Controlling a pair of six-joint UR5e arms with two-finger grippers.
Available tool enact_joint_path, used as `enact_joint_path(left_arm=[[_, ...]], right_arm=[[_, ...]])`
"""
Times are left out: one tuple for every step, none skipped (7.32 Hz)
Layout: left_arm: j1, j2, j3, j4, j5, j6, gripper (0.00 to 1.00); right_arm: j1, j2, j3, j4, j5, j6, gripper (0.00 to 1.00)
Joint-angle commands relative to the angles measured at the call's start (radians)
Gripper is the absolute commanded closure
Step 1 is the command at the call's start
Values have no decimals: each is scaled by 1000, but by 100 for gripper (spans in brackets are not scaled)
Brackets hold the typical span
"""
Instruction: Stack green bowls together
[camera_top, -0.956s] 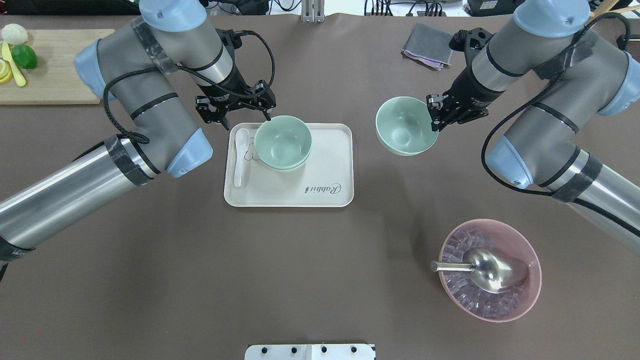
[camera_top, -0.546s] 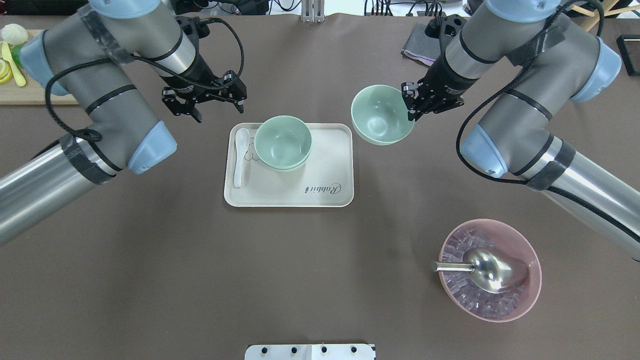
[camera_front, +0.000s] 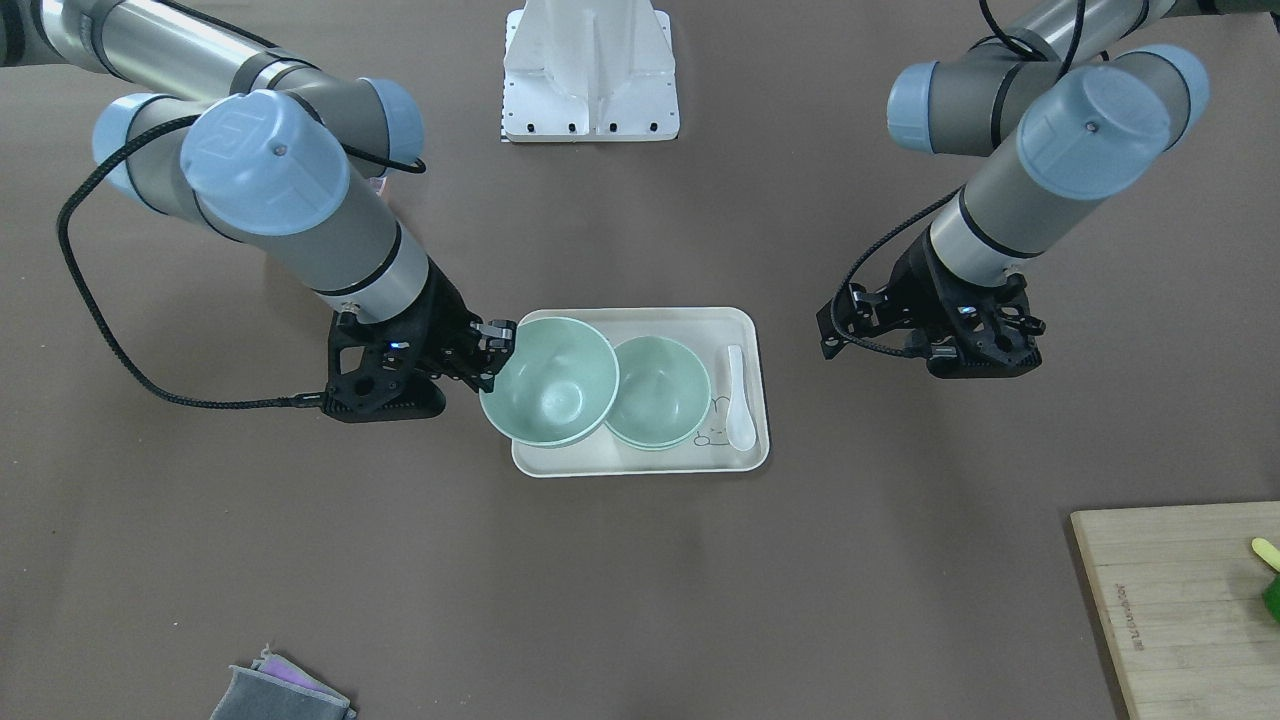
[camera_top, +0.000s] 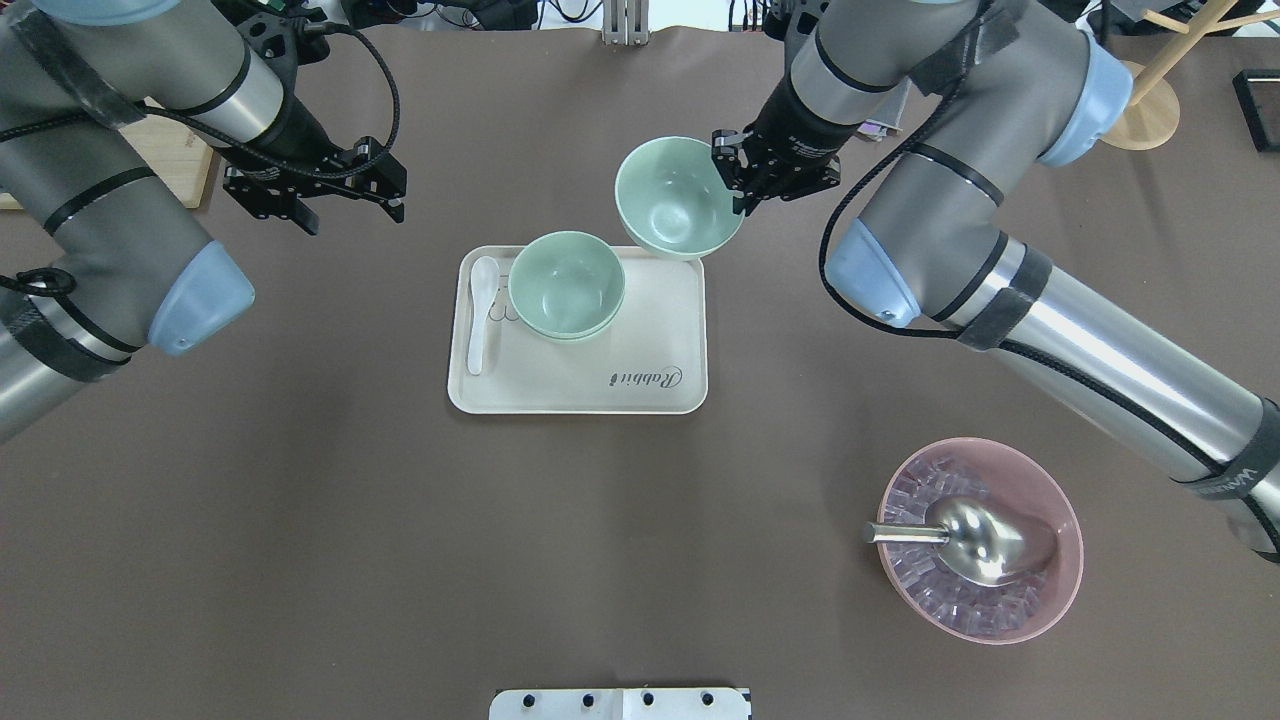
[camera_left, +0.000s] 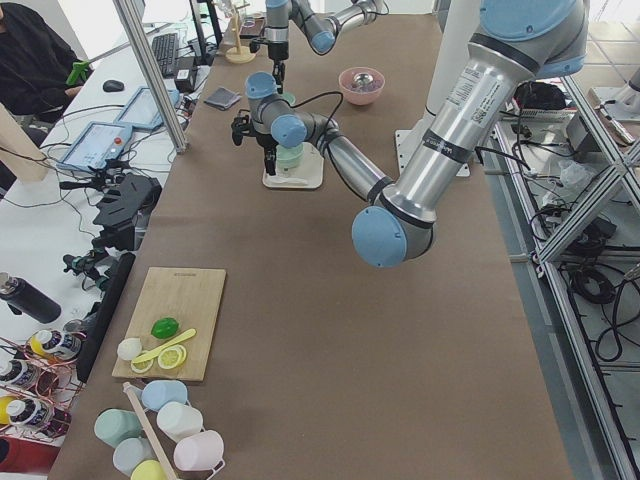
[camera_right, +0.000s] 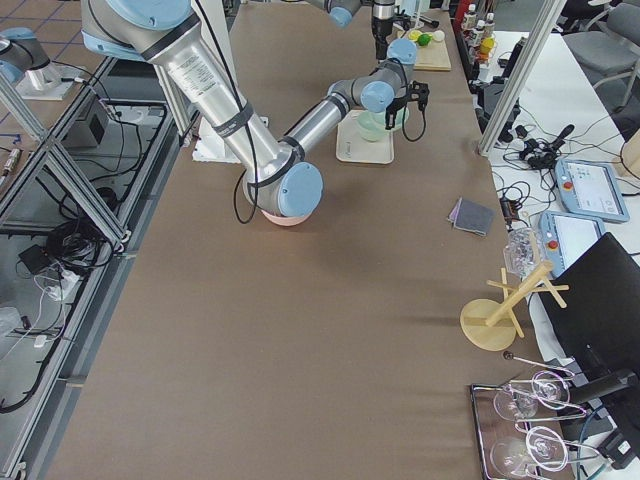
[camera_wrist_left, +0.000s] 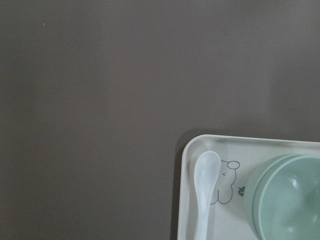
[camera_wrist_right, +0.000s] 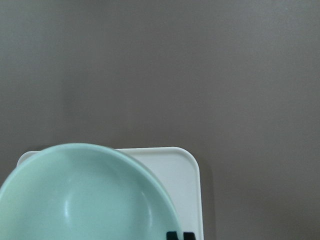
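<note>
Two green bowls (camera_top: 566, 285) sit nested on the cream tray (camera_top: 580, 400); they also show in the front view (camera_front: 658, 390) and the left wrist view (camera_wrist_left: 287, 200). My right gripper (camera_top: 740, 178) is shut on the rim of the third green bowl (camera_top: 678, 200) and holds it in the air over the tray's far right corner, right beside the stack. The held bowl also shows in the front view (camera_front: 550, 385) and fills the lower left of the right wrist view (camera_wrist_right: 85, 200). My left gripper (camera_top: 348, 208) is open and empty, off the tray to its left.
A white spoon (camera_top: 478, 320) lies on the tray's left side. A pink bowl (camera_top: 1060, 590) with ice and a metal scoop stands front right. A cutting board (camera_front: 1180, 600), a grey cloth (camera_front: 280, 695) and a wooden stand (camera_top: 1150, 110) lie at the table's edges.
My right gripper has carried its green bowl left, from beside the tray to over its far right corner. My left gripper has drawn away from the stack, out to the left.
</note>
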Motion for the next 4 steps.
enact_joint_path(left_arm=[[-4,10,-8,1,0,4,2],[-7,10,-8,1,1,4,2],[-7,10,-8,0,0,4,2],[-7,11,-8,1,0,4,2]], right_arm=[[-60,74,-15,-73,-60,3,100],[-76,74,-16,-75,-65,6,100],[-96,75,-31,-70,-88,17,100],[-112,77,-54,-64,-97,15,100]])
